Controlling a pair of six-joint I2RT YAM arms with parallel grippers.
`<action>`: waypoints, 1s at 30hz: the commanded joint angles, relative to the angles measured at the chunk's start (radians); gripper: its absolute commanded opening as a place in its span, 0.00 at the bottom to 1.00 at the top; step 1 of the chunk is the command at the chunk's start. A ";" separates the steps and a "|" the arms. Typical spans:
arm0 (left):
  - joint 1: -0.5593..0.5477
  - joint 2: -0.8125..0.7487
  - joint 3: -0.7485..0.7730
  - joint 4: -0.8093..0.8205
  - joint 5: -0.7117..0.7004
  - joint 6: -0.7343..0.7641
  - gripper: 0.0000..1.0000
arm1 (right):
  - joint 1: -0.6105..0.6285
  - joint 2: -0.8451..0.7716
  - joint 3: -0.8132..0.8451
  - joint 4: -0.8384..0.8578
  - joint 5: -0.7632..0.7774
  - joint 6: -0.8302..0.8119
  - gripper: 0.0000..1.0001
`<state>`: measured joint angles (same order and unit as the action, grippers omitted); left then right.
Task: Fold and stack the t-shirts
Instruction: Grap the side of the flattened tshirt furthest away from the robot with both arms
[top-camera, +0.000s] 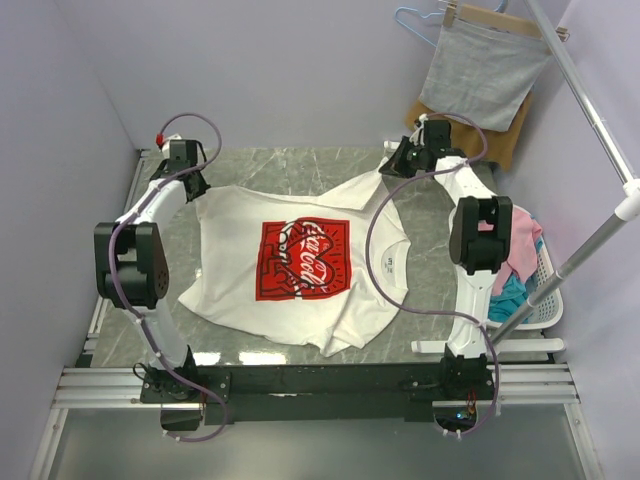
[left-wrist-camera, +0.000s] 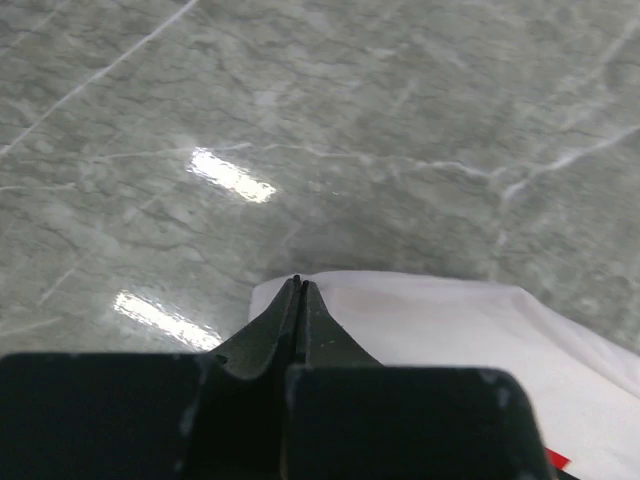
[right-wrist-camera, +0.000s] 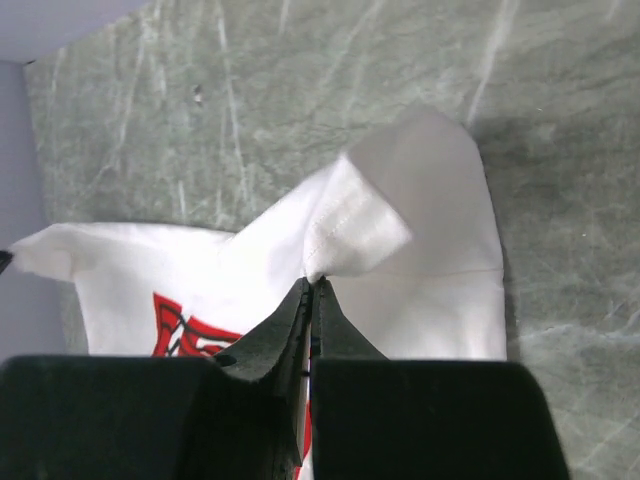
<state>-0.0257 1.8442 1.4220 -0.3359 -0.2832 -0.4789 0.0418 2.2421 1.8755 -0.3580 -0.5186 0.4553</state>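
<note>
A white short-sleeved cotton t-shirt (top-camera: 300, 265) with a red square print is spread over the middle of the grey-green marble counter (top-camera: 300, 165), its far edge lifted by both grippers. The print faces up. The shirt's long side runs from left to right across the top view. Its neck points to the right of the frame and its bottom edge points to the left. One sleeve lies toward the lower edge of the frame. The other sleeve reaches to the upper right.

The left end effector (top-camera: 190, 185) sits at the upper left corner of the shirt. Its two fingers are pressed together on the tip of that bottom-edge corner (left-wrist-camera: 300, 300).

The right end effector (top-camera: 402, 165) is at the upper right of the shirt. Its fingers are pressed together too, and they pinch the sleeve. In the right wrist view the white cloth bunches up at the fingertips (right-wrist-camera: 312, 290) and a bit of the sleeve edge folds over.

A plain grey cloth (top-camera: 480, 70) hangs on a hanger in the upper right of the top view, with a mustard-brown cloth (top-camera: 508, 140) behind it. A white plastic basket (top-camera: 548, 300) of pink and blue clothes stands at the right edge, just beside the right arm.
</note>
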 joint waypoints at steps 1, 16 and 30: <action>0.024 0.033 0.048 0.003 -0.018 0.031 0.01 | 0.009 -0.096 0.011 0.014 -0.057 -0.020 0.00; 0.127 0.280 0.360 -0.034 0.033 0.063 0.01 | 0.105 -0.078 0.128 0.001 -0.109 0.003 0.00; 0.132 0.351 0.505 -0.109 0.154 0.125 0.01 | 0.135 0.001 0.274 -0.022 -0.149 0.082 0.00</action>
<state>0.1078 2.2131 1.9362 -0.4335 -0.1772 -0.3775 0.1551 2.2261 2.1578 -0.3790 -0.6266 0.5171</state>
